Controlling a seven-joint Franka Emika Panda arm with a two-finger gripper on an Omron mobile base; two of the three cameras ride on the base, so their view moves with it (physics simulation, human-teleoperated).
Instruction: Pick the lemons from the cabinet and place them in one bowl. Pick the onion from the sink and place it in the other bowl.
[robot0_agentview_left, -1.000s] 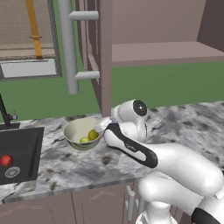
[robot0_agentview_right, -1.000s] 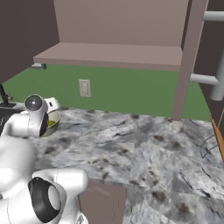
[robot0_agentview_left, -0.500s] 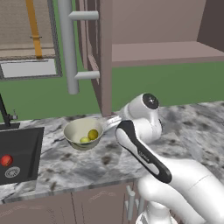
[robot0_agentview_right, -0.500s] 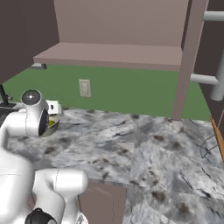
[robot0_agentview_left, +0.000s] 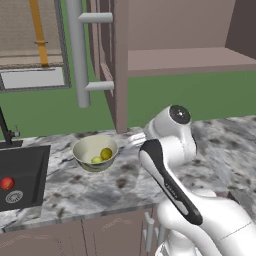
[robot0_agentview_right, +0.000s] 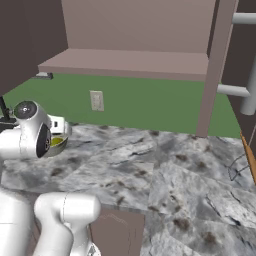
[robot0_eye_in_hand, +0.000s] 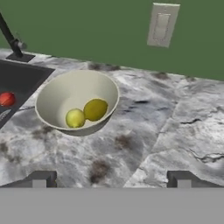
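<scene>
A cream bowl (robot0_eye_in_hand: 65, 94) stands on the marble counter and holds both lemons, a rounder green-yellow one (robot0_eye_in_hand: 75, 118) and an oval deeper yellow one (robot0_eye_in_hand: 96, 109). The left base view shows the same bowl (robot0_agentview_left: 85, 149) just right of the black sink (robot0_agentview_left: 25, 165). The red onion (robot0_agentview_left: 7, 183) lies in the sink beside the drain, also seen as the onion (robot0_eye_in_hand: 6, 99) at the hand view's left edge. My gripper (robot0_eye_in_hand: 111, 179) is open and empty, drawn back to the right of the bowl and above the counter. The cabinet (robot0_agentview_left: 185, 60) hangs above with a bare shelf. The other bowl is out of view.
A black faucet (robot0_eye_in_hand: 11, 39) rises behind the sink. A wall outlet (robot0_eye_in_hand: 162, 29) sits on the green backsplash. The cabinet's open door edge (robot0_agentview_left: 120, 75) comes down close behind the bowl. Marble counter (robot0_agentview_right: 165, 170) stretches to the right.
The arm has swung back and to the right, away from above the bowl. Both lemons stay in the bowl, and the gripper stays open.
</scene>
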